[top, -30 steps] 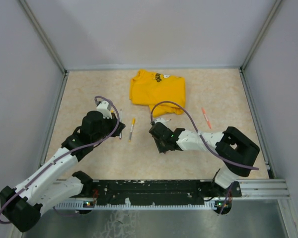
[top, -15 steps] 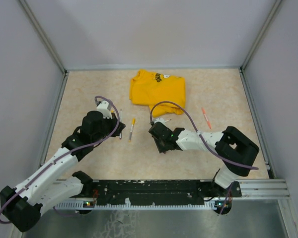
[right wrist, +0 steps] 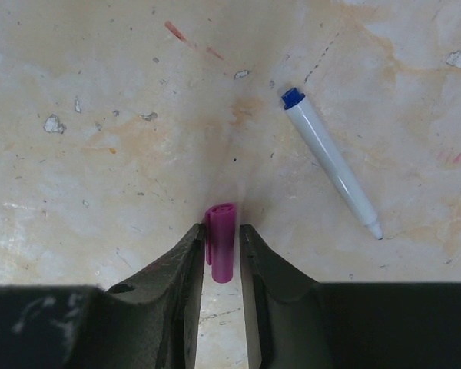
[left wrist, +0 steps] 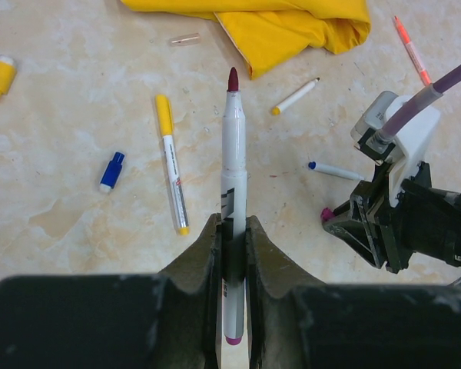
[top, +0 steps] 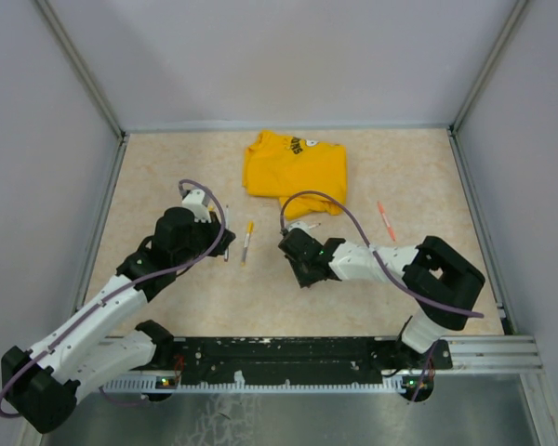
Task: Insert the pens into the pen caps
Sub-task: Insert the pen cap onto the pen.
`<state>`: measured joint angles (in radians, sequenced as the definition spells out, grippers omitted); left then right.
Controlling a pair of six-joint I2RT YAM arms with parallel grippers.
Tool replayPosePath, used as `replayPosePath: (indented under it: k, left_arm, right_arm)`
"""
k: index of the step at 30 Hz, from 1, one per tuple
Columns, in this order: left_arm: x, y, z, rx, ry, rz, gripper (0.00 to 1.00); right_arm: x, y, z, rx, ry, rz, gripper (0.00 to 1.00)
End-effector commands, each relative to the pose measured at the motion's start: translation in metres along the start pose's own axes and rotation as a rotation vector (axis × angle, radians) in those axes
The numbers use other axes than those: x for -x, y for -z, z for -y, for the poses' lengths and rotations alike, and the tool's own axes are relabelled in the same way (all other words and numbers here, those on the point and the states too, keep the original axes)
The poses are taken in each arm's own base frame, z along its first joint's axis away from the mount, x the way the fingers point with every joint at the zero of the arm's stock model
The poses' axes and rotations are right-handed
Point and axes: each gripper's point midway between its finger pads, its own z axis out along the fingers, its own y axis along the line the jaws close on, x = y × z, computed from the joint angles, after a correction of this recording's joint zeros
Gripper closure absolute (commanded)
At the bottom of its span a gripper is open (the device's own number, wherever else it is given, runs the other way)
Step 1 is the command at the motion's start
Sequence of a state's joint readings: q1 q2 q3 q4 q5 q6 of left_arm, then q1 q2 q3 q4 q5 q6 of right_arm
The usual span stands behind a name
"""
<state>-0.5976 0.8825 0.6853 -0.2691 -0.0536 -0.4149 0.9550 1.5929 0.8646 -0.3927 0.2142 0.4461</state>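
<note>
The capping of one pen is being attempted. A white pen point(left wrist: 232, 177) is being held by the left tool point(left wrist: 232, 231), whose fingers are pressed tight on the barrel. Its dark red tip is pointing out ahead, toward the yellow shirt point(left wrist: 276, 23). A magenta cap point(right wrist: 221, 250) is being closed on by the fingers of the right tool point(right wrist: 220, 238), low over the desk point(right wrist: 100, 177) and just beside a blue-tipped pen point(right wrist: 330, 161) that is lying loose. The two tools are being held near each other but apart, so pen and cap are not yet being joined.

By this reading, the next move is calling for a grip on the cap, then alignment: the cap's open end is to be turned to face the red tip, both are to be brought onto one line, and then the tip is to be pushed straight in. Whether the cap's mouth is already being presented the right way cannot be told.
</note>
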Motion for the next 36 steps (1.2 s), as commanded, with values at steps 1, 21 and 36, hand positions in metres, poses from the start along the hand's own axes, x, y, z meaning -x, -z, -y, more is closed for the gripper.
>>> replayPosePath:
  k: [1,21,36]
  left_arm:
    - [0.007,0.000,0.005,-0.022,0.009,0.026,1.00]
    - [0.020,0.009,0.011,-0.062,0.032,0.102,1.00]
    - [0.026,0.024,0.048,-0.296,-0.045,0.153,1.00]
  right_arm:
    - [-0.005,-0.002,0.000,0.004,0.015,-0.046,0.77]
    - [0.050,0.050,0.003,0.084,-0.080,0.243,0.99]
    - [0.100,0.118,-0.014,0.349,-0.285,0.617,0.99]
